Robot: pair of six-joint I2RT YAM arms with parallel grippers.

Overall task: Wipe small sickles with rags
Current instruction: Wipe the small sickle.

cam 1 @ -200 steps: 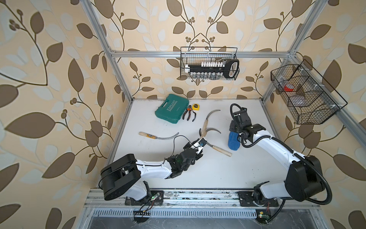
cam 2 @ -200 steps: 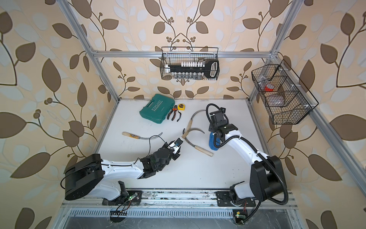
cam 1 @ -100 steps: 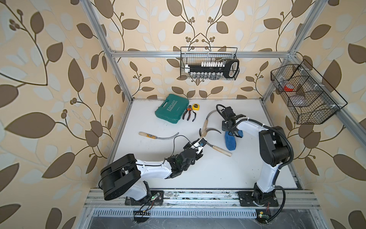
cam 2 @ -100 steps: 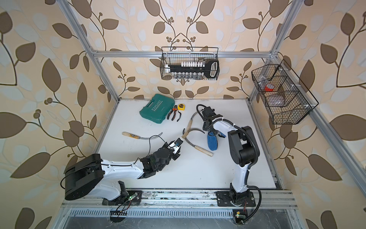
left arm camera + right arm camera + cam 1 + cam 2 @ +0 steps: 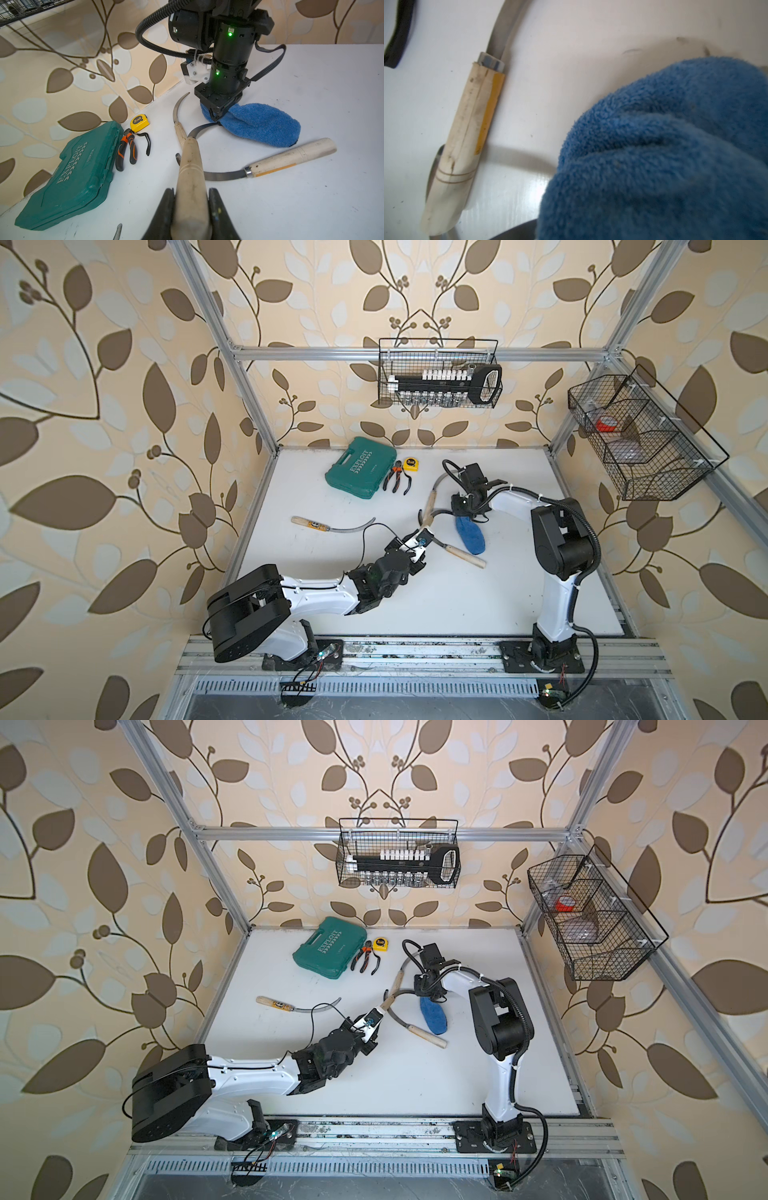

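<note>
Near the centre of a top view, the left gripper [image 5: 419,540] was clamped on the pale wooden handle of one small sickle [image 5: 190,166]. It seemed to hold the sickle well above the white table [image 5: 415,605], with the dark blade arcing toward the right gripper [image 5: 217,116]. That gripper was pinched shut on one end of the blue microfibre cloth [image 5: 259,124], where the blade's end vanished into the cloth. The rest of the cloth trailed on the table near a second sickle [image 5: 291,158], whose blade passed under the held handle, and a third sickle [image 5: 179,131] lay close behind. The likeliest trouble was the fluffy pile snagging on the blade, which could have tugged the cloth out of that small pinch or twisted the round handle in the jaws. A long stroke might also have dragged the trailing cloth over the second sickle and shifted it.
</note>
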